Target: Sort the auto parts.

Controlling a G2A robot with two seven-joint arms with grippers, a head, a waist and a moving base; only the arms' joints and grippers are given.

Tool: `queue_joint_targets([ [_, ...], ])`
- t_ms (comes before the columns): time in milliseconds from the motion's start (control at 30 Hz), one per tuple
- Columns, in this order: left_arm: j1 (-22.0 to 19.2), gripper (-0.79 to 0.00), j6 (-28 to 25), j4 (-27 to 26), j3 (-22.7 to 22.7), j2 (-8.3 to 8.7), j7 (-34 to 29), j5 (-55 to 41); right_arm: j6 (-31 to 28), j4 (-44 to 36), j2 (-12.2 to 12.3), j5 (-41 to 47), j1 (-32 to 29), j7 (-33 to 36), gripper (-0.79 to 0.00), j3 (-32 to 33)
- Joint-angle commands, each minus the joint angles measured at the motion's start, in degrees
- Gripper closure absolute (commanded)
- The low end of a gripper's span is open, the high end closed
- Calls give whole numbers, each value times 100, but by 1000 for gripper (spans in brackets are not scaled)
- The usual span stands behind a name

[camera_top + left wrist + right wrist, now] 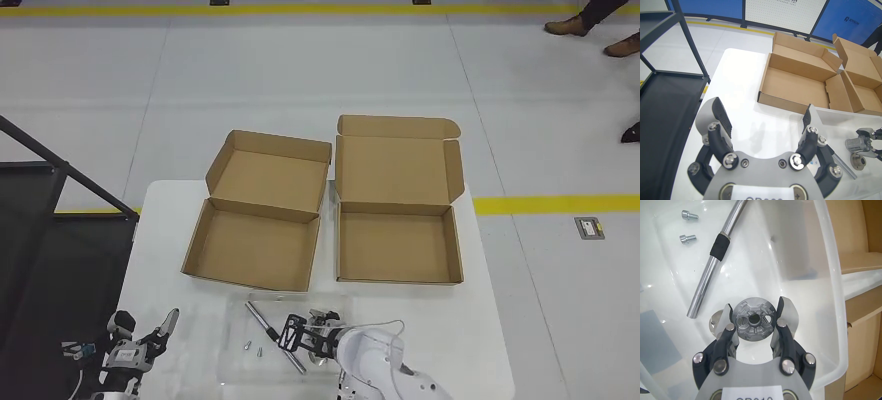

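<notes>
Grey ribbed hub [754, 324] between right gripper's fingers

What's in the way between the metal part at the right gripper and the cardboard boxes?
Only the clear bin's wall. The round metal part at the right gripper lies inside it; the open boxes sit beyond the rim.

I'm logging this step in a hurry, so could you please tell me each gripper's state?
Left gripper: open, empty.
Right gripper: closing on the grey metal hub in the clear bin.
</notes>
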Motion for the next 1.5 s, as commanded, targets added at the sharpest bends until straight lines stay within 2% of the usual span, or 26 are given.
queue_joint_targets([
  [0,0,-785,0,0,0,0,0,0,-62,-358,30,1,-143,-203,0,55],
  [167,0,-785,0,0,0,0,0,0,-430,-1716,239,-126,-730,-964,0,605],
  [300,0,-785,0,0,0,0,0,0,-688,-2620,393,-260,-1153,-1923,0,1124],
  [667,0,-785,0,0,0,0,0,0,-688,-2620,393,-260,-1153,-1923,0,1124],
  [767,0,-785,0,0,0,0,0,0,-62,-2503,337,211,-1148,-2057,0,1225],
  [900,0,-785,0,0,0,0,0,0,1354,-2067,157,1185,-647,-2126,0,1409],
  [967,0,-785,0,0,0,0,0,0,2223,-1742,46,1304,-278,-2027,0,1373],
  [1133,0,-785,0,0,0,0,0,0,3513,-304,-229,1174,981,-1217,0,1082],
  [1233,0,-785,0,0,0,0,0,0,4021,673,-395,873,1658,-532,0,795],
  [1333,0,-785,0,0,0,0,0,0,4239,1478,-543,795,2142,64,0,595],
  [1467,0,-785,0,0,0,0,0,0,4311,2388,-688,923,2523,342,0,522],
])
